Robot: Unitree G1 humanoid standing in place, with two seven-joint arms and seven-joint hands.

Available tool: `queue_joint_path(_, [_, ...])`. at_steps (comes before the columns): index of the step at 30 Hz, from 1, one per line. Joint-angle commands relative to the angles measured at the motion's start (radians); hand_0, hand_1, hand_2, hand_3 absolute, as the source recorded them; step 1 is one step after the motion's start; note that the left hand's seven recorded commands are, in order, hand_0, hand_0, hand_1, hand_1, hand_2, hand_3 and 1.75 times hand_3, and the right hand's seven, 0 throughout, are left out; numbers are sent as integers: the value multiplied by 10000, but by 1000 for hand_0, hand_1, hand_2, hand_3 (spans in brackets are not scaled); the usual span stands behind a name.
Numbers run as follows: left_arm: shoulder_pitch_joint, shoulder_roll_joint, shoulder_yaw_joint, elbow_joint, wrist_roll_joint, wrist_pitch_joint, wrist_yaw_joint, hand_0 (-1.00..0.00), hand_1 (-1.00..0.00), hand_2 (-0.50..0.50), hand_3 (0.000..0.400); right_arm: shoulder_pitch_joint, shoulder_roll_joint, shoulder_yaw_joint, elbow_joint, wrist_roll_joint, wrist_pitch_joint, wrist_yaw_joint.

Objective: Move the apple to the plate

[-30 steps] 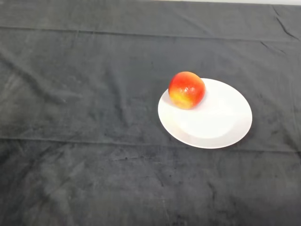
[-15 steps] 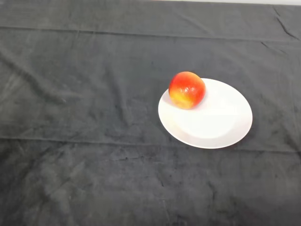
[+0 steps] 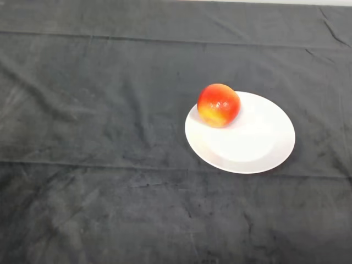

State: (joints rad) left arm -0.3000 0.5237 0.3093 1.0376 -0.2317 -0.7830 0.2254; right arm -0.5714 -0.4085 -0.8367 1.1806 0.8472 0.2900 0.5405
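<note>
In the head view, a red apple [image 3: 218,105] with a yellow patch low on its left side is sitting on a white plate [image 3: 258,148]. The fruit is resting at the plate's far left edge, on the rim rather than in the middle, and part of it is overhanging the rim toward the cloth on that side. Its glossy skin is catching small highlights on top. Whether it is touching the cloth as well as the plate cannot be told from this angle.

The plate is round and shallow, lying flat to the right of the view's centre, with its wide inner well bare and bright. It is casting a thin shadow along its near edge.

A dark cloth [image 3: 99,137] is covering the whole table, running from the near edge of the view to the far one. Long creases are crossing it: one is running side to side near the far edge, another is running side to side just below the plate, and shorter folds are showing at the far right corner. A pale strip is showing along the top edge beyond the cloth.

No part of the robot is appearing here, so the state of its hand cannot be told.
</note>
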Motion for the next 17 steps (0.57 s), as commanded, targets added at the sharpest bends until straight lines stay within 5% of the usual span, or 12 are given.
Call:
queue_joint_path(1, [-517, -65, 399, 513, 88, -219, -44, 0, 0, 0, 0, -256, -179, -157, 184, -17, 44, -4])
queue_joint_path(17, [-527, -114, 504, 498, 214, -204, -96, 0, 0, 0, 0, -258, -180, -158, 190, -18, 42, 0])
